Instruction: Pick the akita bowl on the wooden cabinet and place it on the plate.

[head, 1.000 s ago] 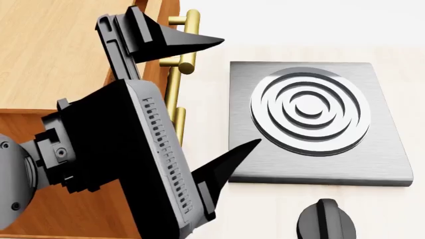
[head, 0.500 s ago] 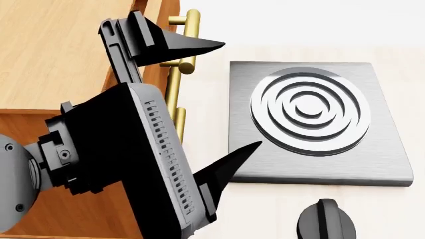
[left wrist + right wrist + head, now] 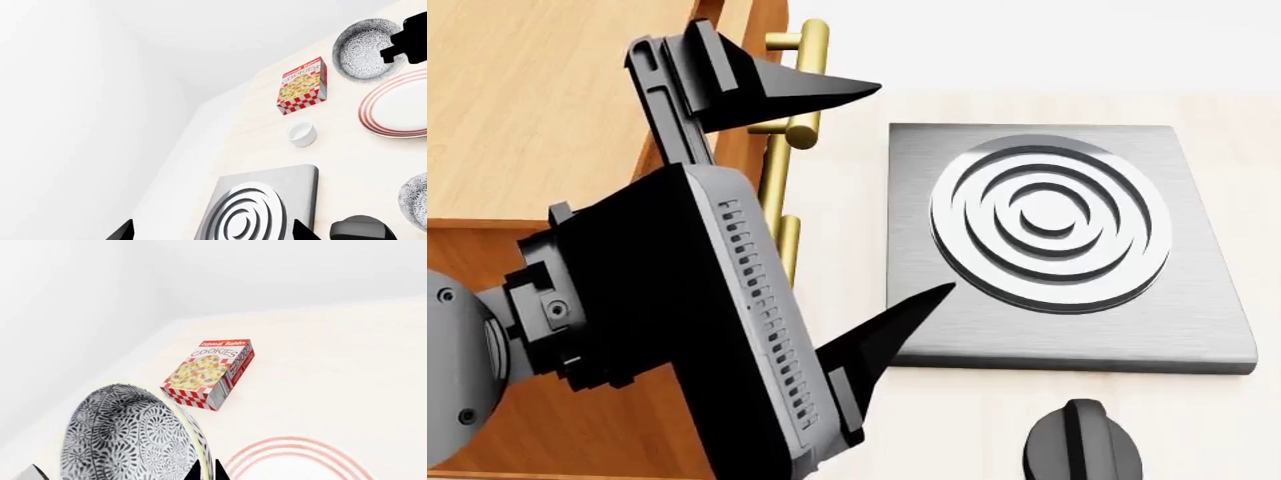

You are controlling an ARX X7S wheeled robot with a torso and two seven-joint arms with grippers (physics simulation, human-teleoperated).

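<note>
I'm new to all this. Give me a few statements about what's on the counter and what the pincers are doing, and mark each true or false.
1. The cookie box lies flat on the counter. True.
2. The right pincer holds a patterned bowl close to the plate. True.
3. The bowl already sits on the plate. False: it is tilted beside the rim, in the pincer.
4. The left pincer grips the stove. False: it is open, holding nothing.
5. A small plain white cup stands between the cookie box and the stove. True.
</note>
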